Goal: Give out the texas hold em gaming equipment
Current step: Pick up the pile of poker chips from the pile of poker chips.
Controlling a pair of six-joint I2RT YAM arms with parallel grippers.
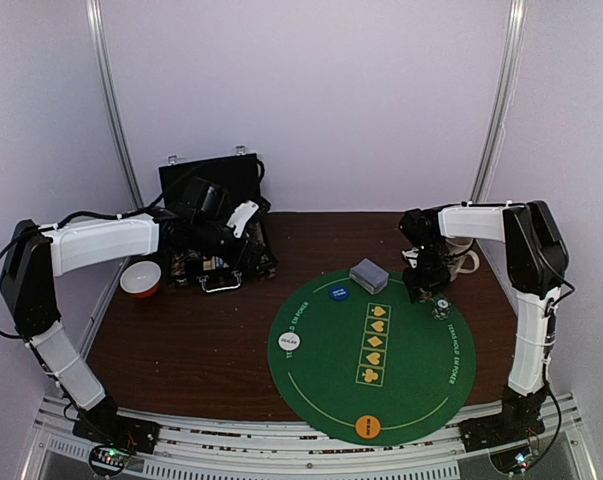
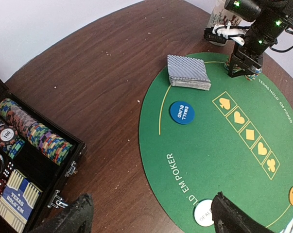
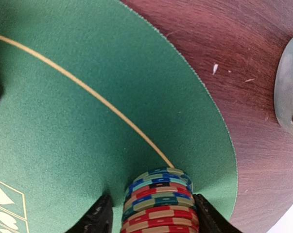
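Amid lilac walls (image 1: 311,100), on the table's (image 1: 201,340) green mat (image 1: 411,400), right claw (image 3: 153,214) grips chips (image 3: 158,194); left claw (image 2: 153,209) gapes.

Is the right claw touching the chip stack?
Touching. In the right wrist view the right claw presses both sides of the chip stack.

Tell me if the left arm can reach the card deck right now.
Probably yes: the left gripper is open, with only bare table and mat between it and the card deck. The right gripper, shut on a chip stack, sits beyond it.
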